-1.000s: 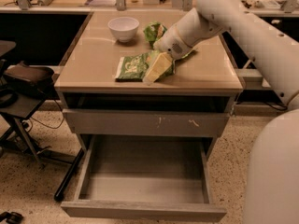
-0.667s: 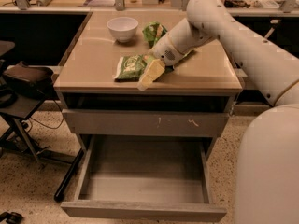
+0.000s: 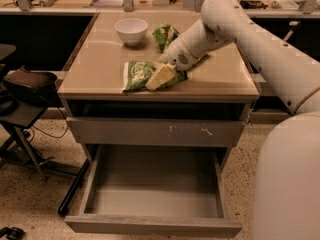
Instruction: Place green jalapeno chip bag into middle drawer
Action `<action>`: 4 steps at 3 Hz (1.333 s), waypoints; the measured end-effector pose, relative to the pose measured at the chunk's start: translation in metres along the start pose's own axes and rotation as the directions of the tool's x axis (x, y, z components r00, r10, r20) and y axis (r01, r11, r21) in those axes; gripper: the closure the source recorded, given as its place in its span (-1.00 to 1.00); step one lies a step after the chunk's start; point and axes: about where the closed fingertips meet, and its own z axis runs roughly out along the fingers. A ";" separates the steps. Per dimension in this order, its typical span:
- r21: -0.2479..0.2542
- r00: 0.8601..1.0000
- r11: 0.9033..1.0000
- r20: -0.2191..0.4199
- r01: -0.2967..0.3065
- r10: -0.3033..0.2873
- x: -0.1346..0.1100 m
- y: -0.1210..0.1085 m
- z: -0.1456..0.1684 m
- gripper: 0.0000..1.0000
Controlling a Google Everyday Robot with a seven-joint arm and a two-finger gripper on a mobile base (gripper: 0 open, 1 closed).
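Observation:
The green jalapeno chip bag (image 3: pixel 136 74) lies flat on the wooden tabletop (image 3: pixel 100 59), near its front edge. My gripper (image 3: pixel 160 77) is low over the bag's right half and covers part of it; whether it touches the bag does not show. The middle drawer (image 3: pixel 150 226) is pulled open below, with its grey tray (image 3: pixel 152 184) bare. My white arm (image 3: pixel 225 24) reaches in from the upper right.
A white bowl (image 3: pixel 131 30) and a second green bag (image 3: pixel 165 34) stand at the back of the tabletop. A shut drawer front with pale scratches (image 3: pixel 155 132) sits above the open drawer. A dark chair (image 3: pixel 25 84) stands at the left.
My gripper has moved a little left and toward the table's front edge, over the bag. The bag has shifted slightly toward that edge; the drawer has not moved.

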 end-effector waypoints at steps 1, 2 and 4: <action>0.000 1.000 1.000 0.000 0.000 0.000 0.000 0.000 0.000 0.31; 0.000 1.000 1.000 -0.007 -0.002 0.002 0.001 0.007 -0.004 0.77; 0.099 0.997 0.993 0.039 -0.067 0.064 -0.016 0.027 -0.047 1.00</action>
